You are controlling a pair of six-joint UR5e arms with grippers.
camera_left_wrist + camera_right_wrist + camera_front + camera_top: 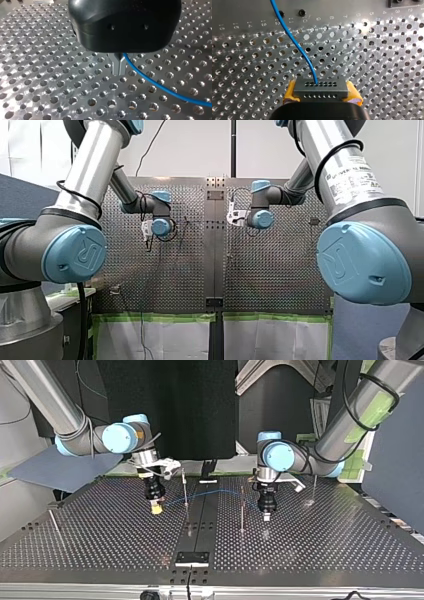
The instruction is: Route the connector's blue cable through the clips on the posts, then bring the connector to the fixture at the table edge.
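Right gripper [156, 507], left of centre in the top view, is pinching the connector [320, 88], left gripper [266, 516], right of centre, nips the cable [162, 86].

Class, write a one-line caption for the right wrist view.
Yellow-padded right gripper clamps the black connector, blue cable arching away.

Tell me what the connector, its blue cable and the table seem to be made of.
The connector looks like moulded plastic, matte black, with neat rows of small holes. The blue cable seems plastic or rubber sheathed: smooth, slightly glossy, curving freely. The table is bare metal, perhaps aluminium, with bright glints around its drilled holes.
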